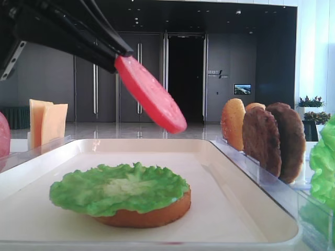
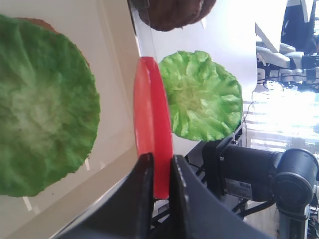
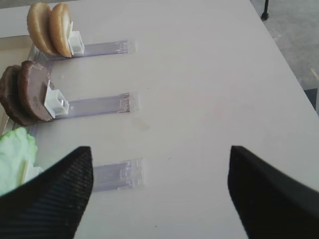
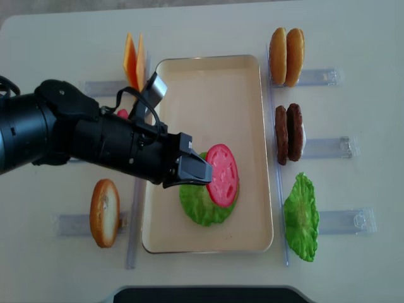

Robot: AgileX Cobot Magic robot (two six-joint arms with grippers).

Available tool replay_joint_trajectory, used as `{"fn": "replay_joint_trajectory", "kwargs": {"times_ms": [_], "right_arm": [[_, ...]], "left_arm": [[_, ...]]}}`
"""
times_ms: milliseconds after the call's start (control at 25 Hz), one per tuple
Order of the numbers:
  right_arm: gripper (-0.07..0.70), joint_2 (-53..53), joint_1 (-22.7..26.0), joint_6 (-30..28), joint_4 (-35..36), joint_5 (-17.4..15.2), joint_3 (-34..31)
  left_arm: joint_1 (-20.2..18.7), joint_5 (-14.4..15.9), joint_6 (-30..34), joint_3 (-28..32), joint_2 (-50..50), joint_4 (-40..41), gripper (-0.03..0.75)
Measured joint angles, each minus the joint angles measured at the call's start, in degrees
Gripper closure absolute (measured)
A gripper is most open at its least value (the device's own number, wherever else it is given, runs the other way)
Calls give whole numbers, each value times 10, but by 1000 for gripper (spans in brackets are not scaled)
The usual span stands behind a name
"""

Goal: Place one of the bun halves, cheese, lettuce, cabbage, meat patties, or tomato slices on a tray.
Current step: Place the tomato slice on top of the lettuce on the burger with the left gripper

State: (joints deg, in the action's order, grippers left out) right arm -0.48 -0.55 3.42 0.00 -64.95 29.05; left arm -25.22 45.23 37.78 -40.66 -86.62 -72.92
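- One tomato slice (image 4: 222,175) is hanging tilted in the air above the tray (image 4: 214,82), clamped at its edge between the jaws of the left gripper (image 4: 197,169), which are pressing together on it.
- Seen from above, the slice is hovering over the lettuce leaf (image 4: 201,207) that is lying on a bun half (image 1: 152,214) near the tray's front; in the low exterior view the red disc is sitting clear of the leaf, not touching it.
- In the left wrist view the slice is showing edge-on between the two dark fingers (image 2: 142,184), with the tray's leaf on one side and a second lettuce leaf (image 4: 300,218) on the other.
- That second leaf is standing in a clear rack (image 4: 344,221) on the worktop (image 4: 353,38) to the right of the tray.
- Two meat patties (image 4: 288,134) are standing on edge in the middle right rack, and two bun halves (image 4: 286,48) in the far right one.
- Cheese slices (image 4: 132,60) are standing upright left of the tray's far end, and another bun half (image 4: 105,212) is standing on edge near its front left corner.
- The right gripper (image 3: 159,194) is hanging over bare worktop right of the racks, its jaws wide apart and holding nothing.
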Motion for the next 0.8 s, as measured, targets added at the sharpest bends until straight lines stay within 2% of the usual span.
{"fn": "replay_joint_trajectory", "kwargs": {"times_ms": [320,800], "right_arm": [[100,0,0,0,0,0,0],[100,0,0,0,0,0,0]], "left_arm": [[0,-49,2,2,0,-10,662],[0,-44,2,2,-50,-19,662]]}}
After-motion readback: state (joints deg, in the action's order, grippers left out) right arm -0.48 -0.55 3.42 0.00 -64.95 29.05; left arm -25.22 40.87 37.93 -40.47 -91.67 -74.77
